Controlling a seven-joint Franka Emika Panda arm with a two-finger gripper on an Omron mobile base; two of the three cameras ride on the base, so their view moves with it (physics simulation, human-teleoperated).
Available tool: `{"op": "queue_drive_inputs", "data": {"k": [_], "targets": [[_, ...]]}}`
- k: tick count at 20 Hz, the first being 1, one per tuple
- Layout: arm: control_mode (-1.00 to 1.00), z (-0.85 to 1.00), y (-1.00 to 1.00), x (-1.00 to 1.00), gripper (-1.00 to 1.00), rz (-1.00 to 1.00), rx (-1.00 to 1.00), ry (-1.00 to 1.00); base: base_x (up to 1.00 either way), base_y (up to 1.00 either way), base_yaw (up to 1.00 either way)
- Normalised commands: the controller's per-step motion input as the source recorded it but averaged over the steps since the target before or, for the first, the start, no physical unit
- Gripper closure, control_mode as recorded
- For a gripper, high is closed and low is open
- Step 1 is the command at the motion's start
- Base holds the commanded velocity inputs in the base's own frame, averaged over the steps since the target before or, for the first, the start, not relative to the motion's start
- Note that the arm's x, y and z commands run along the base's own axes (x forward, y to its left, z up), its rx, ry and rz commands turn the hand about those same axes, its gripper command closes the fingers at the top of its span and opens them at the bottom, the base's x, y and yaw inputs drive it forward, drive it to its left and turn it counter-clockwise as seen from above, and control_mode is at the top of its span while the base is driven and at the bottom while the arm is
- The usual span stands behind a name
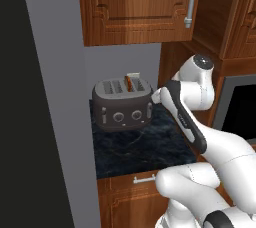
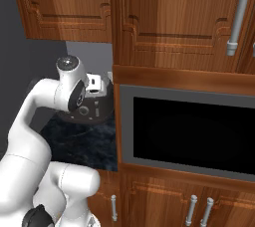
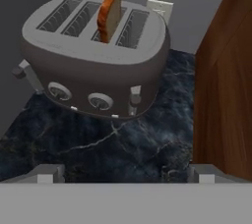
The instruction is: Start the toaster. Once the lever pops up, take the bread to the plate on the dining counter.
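The dark grey four-slot toaster [image 3: 93, 56] stands on a small black marble counter [image 3: 123, 139], also seen as the toaster [image 1: 122, 104] and, partly behind my arm, the toaster [image 2: 87, 112]. One slice of bread [image 3: 109, 17] sticks up out of a middle slot, brown crust showing; it is the bread [image 1: 130, 83]. My gripper [image 3: 127, 175] is open, hovering in front of the toaster's knobbed face with nothing between its fingertips [image 3: 47, 174]. A lever [image 3: 134, 98] juts from the front right. The plate and dining counter are out of view.
A wooden cabinet side [image 3: 221, 80] rises close on the right of the toaster. Upper cabinets [image 1: 135, 7] hang overhead. A grey wall [image 1: 50, 97] closes the left. A built-in black oven [image 2: 189, 131] sits to the right. A wall outlet [image 3: 160, 8] is behind the toaster.
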Motion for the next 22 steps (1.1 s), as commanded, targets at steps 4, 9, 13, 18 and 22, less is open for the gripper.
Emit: {"op": "queue_drive_inputs", "data": {"k": [4,9,13,18,22], "targets": [[-1.00,0.00,0.07,0.20,-1.00,0.00,0.00,-0.03,0.00,0.00,0.00],[-1.00,0.00,0.16,0.14,-1.00,0.00,0.00,0.00,0.00,0.00,0.00],[-1.00,0.00,0.02,0.14,-1.00,0.00,0.00,0.00,0.00,0.00,0.00],[-1.00,-0.04,0.00,0.04,-1.00,0.00,0.00,0.00,0.00,0.00,0.00],[-1.00,-0.08,0.00,0.05,-1.00,0.01,0.00,0.00,0.00,0.00,0.00]]}}
